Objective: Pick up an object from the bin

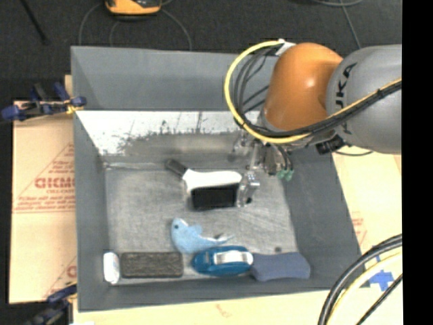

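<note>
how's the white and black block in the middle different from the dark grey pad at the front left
The white and black block is two-toned and lies in the middle of the bin, beside the gripper; the dark grey pad is one colour and lies at its front left, away from it. Both are oblong, long side left to right.

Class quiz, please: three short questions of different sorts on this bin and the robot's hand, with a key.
1. True or false: the hand is at the right end of the white-and-black object in the middle of the bin.
2. What colour is the toy lying between that object and the front wall?
3. Which lies nearest the front left corner? A. dark grey pad B. blue-and-white object C. white-and-black object

Key: 1 true; 2 light blue; 3 A.
</note>
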Robot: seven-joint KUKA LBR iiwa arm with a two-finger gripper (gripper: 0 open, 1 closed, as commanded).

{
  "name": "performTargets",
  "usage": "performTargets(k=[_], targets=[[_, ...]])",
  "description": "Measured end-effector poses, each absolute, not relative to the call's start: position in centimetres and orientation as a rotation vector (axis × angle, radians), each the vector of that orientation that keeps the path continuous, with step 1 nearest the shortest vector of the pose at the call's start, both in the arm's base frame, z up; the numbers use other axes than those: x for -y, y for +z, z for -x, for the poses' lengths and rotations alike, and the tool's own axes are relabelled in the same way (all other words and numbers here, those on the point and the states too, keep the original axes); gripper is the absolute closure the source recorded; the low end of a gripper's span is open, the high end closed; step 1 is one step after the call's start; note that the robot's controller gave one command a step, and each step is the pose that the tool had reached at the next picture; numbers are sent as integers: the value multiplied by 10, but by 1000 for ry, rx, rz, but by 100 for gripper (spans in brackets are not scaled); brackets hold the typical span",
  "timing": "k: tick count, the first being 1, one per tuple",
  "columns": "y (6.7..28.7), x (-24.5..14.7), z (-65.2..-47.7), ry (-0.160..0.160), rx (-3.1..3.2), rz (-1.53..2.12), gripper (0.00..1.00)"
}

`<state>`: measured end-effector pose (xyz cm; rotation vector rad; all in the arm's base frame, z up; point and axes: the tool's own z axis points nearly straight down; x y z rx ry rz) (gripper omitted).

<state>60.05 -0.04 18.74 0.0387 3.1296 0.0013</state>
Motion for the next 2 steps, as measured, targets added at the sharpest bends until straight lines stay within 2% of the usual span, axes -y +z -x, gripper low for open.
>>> performTargets(k=[1, 2], targets=[[147, -3, -614, -1, -3142, -23, 0], [153, -9, -620, 1, -3133, -73, 0]])
